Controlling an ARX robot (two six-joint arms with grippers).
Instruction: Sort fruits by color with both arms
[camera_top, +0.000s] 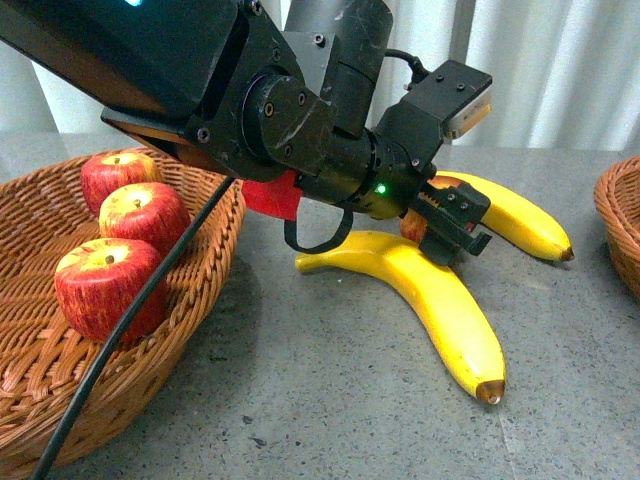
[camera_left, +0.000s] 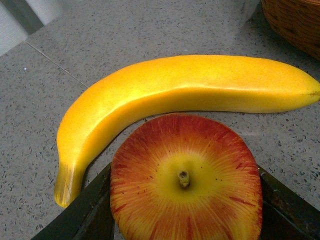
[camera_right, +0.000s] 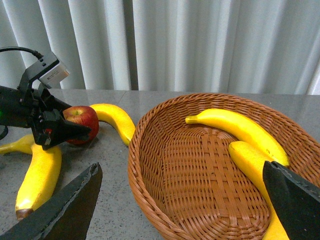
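The apple (camera_left: 185, 180) sits mid-frame in the front view, on the tabletop (camera_top: 300, 400) between two bananas (camera_top: 430, 290), with the left end effector (camera_top: 450, 225) closing on its flanks. It is best lifted straight up, clear of the bananas, before swinging toward the wicker basket (camera_top: 30, 390) at lower left. The right end effector (camera_right: 181, 170) hangs open.

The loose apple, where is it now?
The apple sits on the table between the two bananas, between the left gripper's fingers, right of the apple basket in front view.
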